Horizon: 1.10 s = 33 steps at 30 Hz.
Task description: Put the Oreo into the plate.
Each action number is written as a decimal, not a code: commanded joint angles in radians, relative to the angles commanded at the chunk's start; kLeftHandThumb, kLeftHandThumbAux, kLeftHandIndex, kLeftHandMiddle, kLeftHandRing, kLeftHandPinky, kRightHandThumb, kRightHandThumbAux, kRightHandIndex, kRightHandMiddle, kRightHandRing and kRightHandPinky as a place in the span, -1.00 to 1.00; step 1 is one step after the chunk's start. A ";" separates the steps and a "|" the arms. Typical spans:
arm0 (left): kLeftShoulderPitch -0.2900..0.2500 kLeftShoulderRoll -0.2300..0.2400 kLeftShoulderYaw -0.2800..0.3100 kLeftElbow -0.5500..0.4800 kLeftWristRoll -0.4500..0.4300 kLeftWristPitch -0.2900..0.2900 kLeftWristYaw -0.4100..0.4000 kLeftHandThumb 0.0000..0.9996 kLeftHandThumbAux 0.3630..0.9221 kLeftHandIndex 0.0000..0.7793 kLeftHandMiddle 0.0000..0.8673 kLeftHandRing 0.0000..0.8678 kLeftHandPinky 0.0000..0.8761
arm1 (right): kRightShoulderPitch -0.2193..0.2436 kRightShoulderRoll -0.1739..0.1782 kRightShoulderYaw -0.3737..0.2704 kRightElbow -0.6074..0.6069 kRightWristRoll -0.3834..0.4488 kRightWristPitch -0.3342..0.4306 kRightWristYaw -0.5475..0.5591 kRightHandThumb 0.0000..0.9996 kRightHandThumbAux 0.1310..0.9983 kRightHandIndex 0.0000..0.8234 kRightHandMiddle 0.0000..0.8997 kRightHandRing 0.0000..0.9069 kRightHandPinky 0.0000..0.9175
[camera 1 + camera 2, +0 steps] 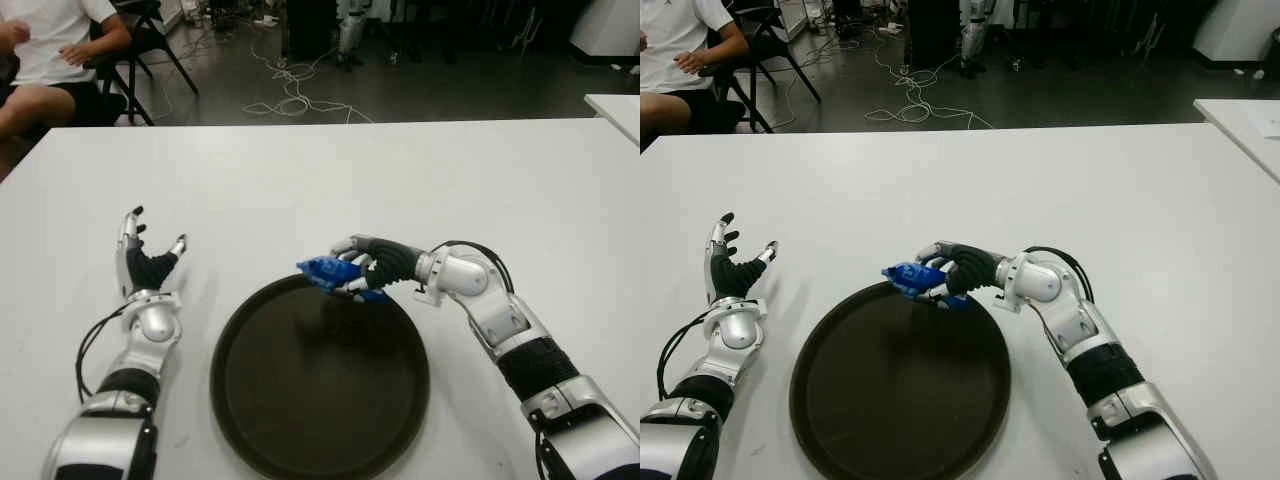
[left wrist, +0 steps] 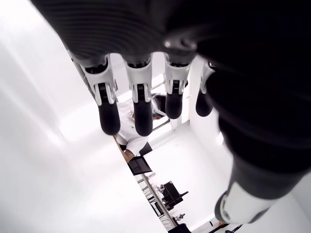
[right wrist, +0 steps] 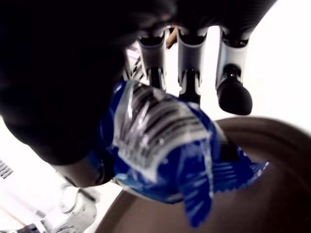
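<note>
My right hand (image 1: 352, 272) is curled around a blue Oreo packet (image 1: 325, 270) and holds it just over the far rim of the round dark plate (image 1: 320, 440). The right wrist view shows the crinkled blue wrapper (image 3: 165, 145) pinched between thumb and fingers, with the plate's brown rim (image 3: 272, 141) below it. My left hand (image 1: 148, 262) shows to the left of the plate, its fingers spread and pointing away from me, holding nothing.
The white table (image 1: 400, 180) stretches wide beyond the plate. A seated person (image 1: 45, 60) is at the far left corner, past the table's edge. Cables (image 1: 290, 95) lie on the dark floor behind. Another white table's corner (image 1: 615, 105) shows at the far right.
</note>
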<state>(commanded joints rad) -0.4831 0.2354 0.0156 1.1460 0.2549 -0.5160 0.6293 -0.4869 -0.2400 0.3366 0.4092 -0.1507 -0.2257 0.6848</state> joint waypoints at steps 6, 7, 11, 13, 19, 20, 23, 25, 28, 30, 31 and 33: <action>-0.001 0.000 0.001 0.004 0.000 -0.004 0.004 -0.35 0.46 -0.69 -0.72 -0.65 -0.49 | 0.000 -0.001 0.010 -0.005 0.001 -0.007 0.018 0.36 0.39 0.05 0.80 0.79 0.73; -0.001 0.000 0.001 0.004 0.000 -0.002 0.004 -0.35 0.45 -0.69 -0.71 -0.64 -0.49 | 0.000 -0.002 0.013 -0.010 -0.001 -0.005 0.020 0.37 0.39 0.05 0.80 0.79 0.73; -0.001 0.000 0.000 0.005 0.002 0.000 0.006 -0.38 0.43 -0.71 -0.72 -0.64 -0.47 | 0.002 -0.008 0.017 -0.021 -0.005 -0.014 0.026 0.37 0.40 0.05 0.79 0.78 0.72; -0.001 0.000 -0.001 0.004 0.002 -0.001 0.006 -0.38 0.43 -0.71 -0.72 -0.64 -0.45 | 0.002 -0.009 0.017 -0.021 -0.005 -0.021 0.027 0.37 0.40 0.05 0.79 0.78 0.71; 0.000 -0.001 0.000 0.003 0.000 -0.009 0.003 -0.30 0.43 -0.69 -0.72 -0.61 -0.36 | 0.010 -0.007 0.011 -0.022 0.008 -0.048 0.027 0.36 0.39 0.05 0.79 0.78 0.71; 0.001 -0.001 0.001 0.002 -0.001 -0.009 0.002 -0.30 0.43 -0.69 -0.72 -0.61 -0.35 | 0.013 -0.005 0.009 -0.024 0.015 -0.051 0.031 0.36 0.39 0.05 0.79 0.77 0.71; 0.001 -0.002 0.001 0.002 -0.002 -0.007 0.003 -0.34 0.48 -0.69 -0.71 -0.61 -0.40 | 0.017 -0.002 0.007 -0.029 0.029 -0.058 0.041 0.37 0.40 0.05 0.79 0.78 0.72; 0.001 -0.002 0.001 0.001 0.000 -0.005 0.005 -0.36 0.49 -0.69 -0.70 -0.61 -0.40 | 0.018 -0.002 0.006 -0.031 0.035 -0.061 0.047 0.37 0.40 0.05 0.79 0.78 0.72; 0.001 -0.001 -0.001 0.002 0.002 -0.004 0.009 -0.37 0.49 -0.70 -0.71 -0.60 -0.39 | 0.021 -0.002 0.008 -0.043 0.043 -0.061 0.054 0.37 0.40 0.05 0.80 0.79 0.73; 0.001 0.000 -0.001 0.002 0.002 -0.004 0.009 -0.35 0.49 -0.70 -0.71 -0.61 -0.40 | 0.025 -0.001 0.010 -0.053 0.044 -0.064 0.054 0.37 0.40 0.05 0.80 0.80 0.75; 0.001 0.000 -0.001 0.002 0.002 -0.004 0.009 -0.34 0.48 -0.70 -0.71 -0.62 -0.42 | 0.026 -0.001 0.011 -0.056 0.044 -0.066 0.054 0.37 0.40 0.05 0.81 0.80 0.75; 0.001 0.001 -0.002 0.002 0.003 -0.001 0.007 -0.37 0.46 -0.71 -0.72 -0.63 -0.45 | 0.033 -0.002 0.017 -0.072 0.037 -0.079 0.048 0.37 0.40 0.05 0.81 0.81 0.75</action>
<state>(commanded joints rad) -0.4818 0.2360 0.0140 1.1480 0.2576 -0.5173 0.6361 -0.4534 -0.2421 0.3536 0.3370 -0.1141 -0.3052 0.7328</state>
